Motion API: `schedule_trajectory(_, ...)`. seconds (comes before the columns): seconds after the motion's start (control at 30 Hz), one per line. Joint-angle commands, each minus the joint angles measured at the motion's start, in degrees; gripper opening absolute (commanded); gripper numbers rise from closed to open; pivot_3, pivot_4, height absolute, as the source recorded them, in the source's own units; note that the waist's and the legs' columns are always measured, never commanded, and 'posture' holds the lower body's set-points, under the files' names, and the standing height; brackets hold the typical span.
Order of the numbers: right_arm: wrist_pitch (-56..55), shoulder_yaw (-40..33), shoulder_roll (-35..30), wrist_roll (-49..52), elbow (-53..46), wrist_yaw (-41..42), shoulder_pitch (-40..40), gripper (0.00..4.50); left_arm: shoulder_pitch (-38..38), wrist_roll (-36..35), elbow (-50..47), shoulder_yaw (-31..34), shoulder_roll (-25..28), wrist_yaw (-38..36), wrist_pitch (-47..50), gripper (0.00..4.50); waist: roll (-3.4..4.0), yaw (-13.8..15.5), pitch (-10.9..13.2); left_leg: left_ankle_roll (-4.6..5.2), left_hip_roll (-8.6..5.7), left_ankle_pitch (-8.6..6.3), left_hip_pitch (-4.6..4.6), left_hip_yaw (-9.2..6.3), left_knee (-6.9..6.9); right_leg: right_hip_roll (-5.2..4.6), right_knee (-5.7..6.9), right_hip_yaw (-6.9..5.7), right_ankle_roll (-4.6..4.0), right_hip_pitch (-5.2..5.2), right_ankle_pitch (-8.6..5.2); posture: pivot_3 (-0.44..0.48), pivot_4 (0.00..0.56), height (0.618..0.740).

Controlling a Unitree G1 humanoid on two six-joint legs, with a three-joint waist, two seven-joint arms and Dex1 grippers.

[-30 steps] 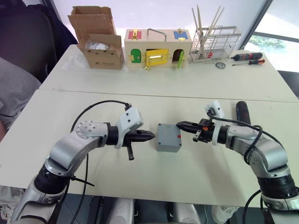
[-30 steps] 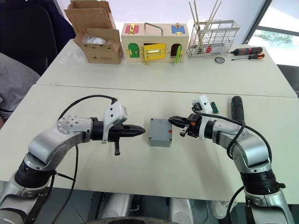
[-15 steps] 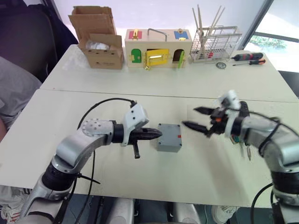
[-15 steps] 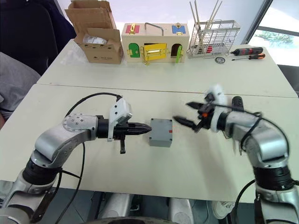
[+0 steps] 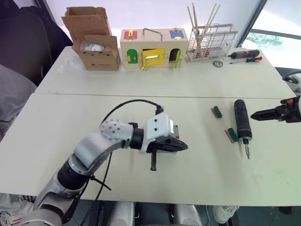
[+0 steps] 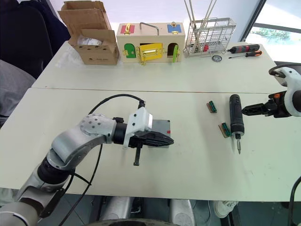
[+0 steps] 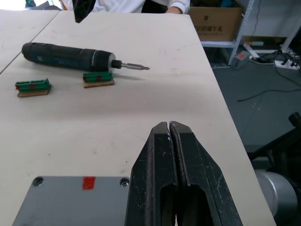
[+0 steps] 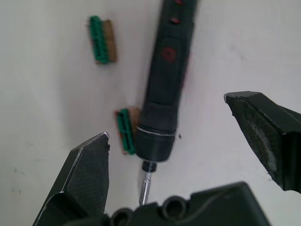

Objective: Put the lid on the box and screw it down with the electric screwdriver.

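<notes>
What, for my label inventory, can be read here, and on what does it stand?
Nothing reads for certain.
brown cardboard box on the far table: dark print on its front, too small to read.
carton beyond the table, left wrist view: print, blurred.
electric screwdriver: red marks, no legible letters.
box: plain red mark, no writing.

Bright window backlight, soft shadows, right wrist view slightly blurred
</notes>
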Motion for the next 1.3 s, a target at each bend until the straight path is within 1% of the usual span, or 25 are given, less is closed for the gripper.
schedule_trajectory(0.03,3.4,8.7,2.9,-4.5,10.6,6.4,-6.9,4.48,1.7,0.0,-5.1,-0.2,-0.1,2.0,-0.1,0.0,-0.01,0.0,0.0,0.0,0.0,0.0,0.01,0.0,0.0,0.0,-0.01,0.0,0.02,0.0,0.01,0.0,0.15,0.731)
schedule_trajectory(0.13,1.2,12.9,6.1,-8.4,17.6,8.9,-10.6,4.48,2.6,0.0,-6.4,0.0,-0.1,3.8,1.2,0.0,0.01,0.0,0.0,0.0,-0.01,0.0,0.0,0.03,0.01,-0.01,0.02,0.01,0.03,-0.01,0.02,0.0,0.15,0.731)
schedule_trajectory(0.2,0.0,14.4,9.1,-10.9,22.7,9.1,-12.7,4.48,3.4,0.4,-7.1,0.0,0.3,5.0,1.9,0.0,0.01,0.0,0.0,-0.01,-0.02,0.01,0.01,0.03,0.03,-0.01,0.04,0.01,0.11,0.0,0.07,0.0,0.15,0.731)
schedule_trajectory(0.43,-6.8,15.2,16.5,-18.0,35.3,9.8,-16.3,4.48,4.4,0.4,-8.7,-0.3,0.4,7.7,3.8,0.0,0.01,0.4,0.0,-0.05,-0.07,0.03,-0.01,0.03,0.04,-0.01,0.05,0.0,0.14,0.0,0.08,0.0,0.15,0.731)
schedule_trajectory(0.57,-9.6,14.9,18.9,-21.4,39.1,10.6,-16.4,4.48,4.3,0.1,-9.0,0.0,0.5,8.2,4.3,0.0,0.02,0.8,0.0,-0.15,-0.08,0.09,0.0,0.04,0.05,0.0,0.07,-0.01,0.15,0.0,0.09,0.0,0.15,0.731)
schedule_trajectory(0.87,-16.7,14.0,22.8,-27.2,43.9,10.3,-12.8,4.48,4.3,0.4,-8.2,0.0,0.0,9.8,4.4,0.0,-0.02,1.1,0.0,-0.27,-0.08,0.16,0.03,0.03,0.08,0.02,0.1,-0.02,0.16,0.06,0.09,0.0,0.15,0.731)
schedule_trajectory(0.97,-20.2,13.8,23.4,-29.2,45.2,10.0,-11.1,4.48,4.6,0.9,-7.4,-0.3,-1.2,11.2,4.3,0.0,-0.29,1.2,-0.2,-0.25,-0.09,0.14,0.16,-0.03,0.12,0.02,0.06,-0.04,0.15,0.29,0.09,0.0,0.15,0.731)
schedule_trajectory(1.03,-21.5,13.1,24.0,-30.2,46.0,9.4,-10.4,4.48,5.0,0.9,-7.3,-0.2,-1.5,11.7,4.5,0.0,-0.36,1.3,-0.2,-0.15,-0.11,0.08,0.42,-0.12,0.13,0.02,-0.07,-0.09,0.14,0.65,0.08,0.0,0.15,0.731)
schedule_trajectory(1.13,-23.5,13.2,24.9,-32.1,46.7,10.6,-9.6,3.81,5.6,1.0,-7.8,-0.3,-1.4,12.2,5.0,0.0,-0.42,1.2,-0.2,0.04,-0.12,-0.06,0.96,-0.18,0.07,0.02,-0.47,-0.11,0.04,1.37,0.03,0.0,0.15,0.731)
schedule_trajectory(1.17,-23.8,13.3,25.2,-32.8,46.8,11.3,-9.4,3.5,5.7,0.8,-8.1,-0.2,-1.3,12.4,5.2,0.0,-0.43,1.2,-0.2,0.04,-0.12,-0.07,1.02,-0.2,0.06,0.02,-0.58,-0.13,-0.01,1.48,0.01,0.0,0.15,0.731)
schedule_trajectory(1.2,-24.1,13.4,25.4,-33.6,47.0,11.5,-9.2,3.15,5.9,0.7,-8.5,-0.1,-1.3,12.5,5.5,0.0,-0.44,1.2,-0.2,0.04,-0.12,-0.08,1.04,-0.21,0.06,0.01,-0.62,-0.13,-0.04,1.52,-0.01,0.0,0.15,0.731)
schedule_trajectory(1.23,-24.3,13.2,25.6,-34.2,47.2,11.6,-9.0,2.91,5.9,0.5,-8.7,0.0,-1.3,12.6,5.7,0.0,-0.46,1.2,-0.2,0.0,-0.13,-0.07,1.04,-0.22,0.06,0.0,-0.64,-0.13,-0.01,1.52,0.01,0.0,0.15,0.731)
schedule_trajectory(1.3,-25.6,13.3,25.6,-35.6,47.2,12.7,-8.2,2.32,6.0,0.5,-8.8,0.2,-1.1,12.6,5.9,0.0,-0.55,1.3,-0.3,-0.26,-0.12,-0.02,1.04,-0.25,0.06,0.0,-0.65,-0.13,0.03,1.52,0.03,0.0,0.15,0.731)
